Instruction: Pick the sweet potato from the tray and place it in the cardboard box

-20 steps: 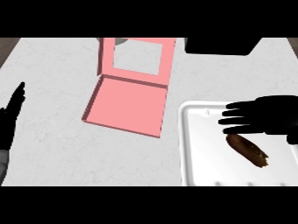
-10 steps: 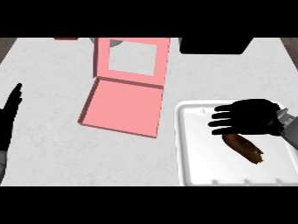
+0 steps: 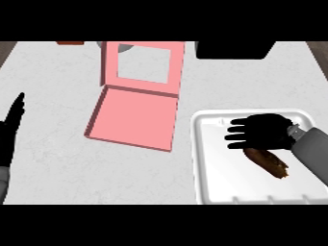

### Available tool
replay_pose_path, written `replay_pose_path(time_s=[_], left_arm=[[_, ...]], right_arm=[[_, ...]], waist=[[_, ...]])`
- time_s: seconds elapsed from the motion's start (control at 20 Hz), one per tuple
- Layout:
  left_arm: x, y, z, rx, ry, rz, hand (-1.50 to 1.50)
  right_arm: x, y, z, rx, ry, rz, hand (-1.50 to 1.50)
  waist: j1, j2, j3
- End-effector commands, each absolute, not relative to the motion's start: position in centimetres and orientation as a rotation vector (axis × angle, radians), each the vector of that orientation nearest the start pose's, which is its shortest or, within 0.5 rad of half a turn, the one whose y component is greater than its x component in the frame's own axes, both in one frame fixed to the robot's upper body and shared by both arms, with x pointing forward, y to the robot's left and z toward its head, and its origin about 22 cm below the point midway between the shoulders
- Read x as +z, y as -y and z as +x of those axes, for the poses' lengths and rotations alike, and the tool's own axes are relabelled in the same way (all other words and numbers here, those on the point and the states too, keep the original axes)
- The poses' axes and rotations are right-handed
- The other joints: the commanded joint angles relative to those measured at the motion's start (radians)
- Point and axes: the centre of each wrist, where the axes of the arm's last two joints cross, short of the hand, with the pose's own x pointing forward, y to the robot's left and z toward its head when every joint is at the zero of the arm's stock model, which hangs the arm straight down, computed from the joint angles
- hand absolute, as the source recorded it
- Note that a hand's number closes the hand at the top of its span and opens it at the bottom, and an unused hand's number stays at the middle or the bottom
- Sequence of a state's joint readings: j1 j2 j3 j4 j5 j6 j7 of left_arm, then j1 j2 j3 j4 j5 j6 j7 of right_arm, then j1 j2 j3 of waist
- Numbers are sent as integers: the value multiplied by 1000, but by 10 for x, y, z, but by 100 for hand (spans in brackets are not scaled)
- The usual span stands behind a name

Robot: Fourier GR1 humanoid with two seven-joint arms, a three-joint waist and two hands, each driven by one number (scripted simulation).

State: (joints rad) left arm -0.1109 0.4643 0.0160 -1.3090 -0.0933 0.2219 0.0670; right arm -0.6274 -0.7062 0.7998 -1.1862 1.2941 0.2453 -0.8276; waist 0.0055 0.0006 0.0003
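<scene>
Down in the white tray (image 3: 209, 192), we are seeing the sweet potato (image 3: 267, 162) lying just under our right hand (image 3: 262, 130), which is hovering palm down above its upper end with fingers spread and relaxed, grasping nothing. Farther left, our left hand (image 3: 4, 137) is resting straight-fingered at the counter's edge, and beyond it the pink cardboard box (image 3: 134, 117) is lying open.
</scene>
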Motion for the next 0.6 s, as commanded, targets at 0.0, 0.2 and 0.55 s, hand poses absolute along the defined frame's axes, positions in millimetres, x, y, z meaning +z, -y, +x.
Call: replay_pose_path(time_s=[0.0,0.2,0.55], left_arm=[[23,-369,252,-221,1374,638,0],[23,-359,267,-197,1378,641,0],[25,-345,259,-217,1373,634,0]], right_arm=[[49,256,329,-3090,-1080,228,-150],[36,250,322,-3072,-1108,166,-150],[47,252,311,-3068,-1079,25,-150]], waist=[[-1,-2,0],[-5,-1,0],[-2,-3,0]])
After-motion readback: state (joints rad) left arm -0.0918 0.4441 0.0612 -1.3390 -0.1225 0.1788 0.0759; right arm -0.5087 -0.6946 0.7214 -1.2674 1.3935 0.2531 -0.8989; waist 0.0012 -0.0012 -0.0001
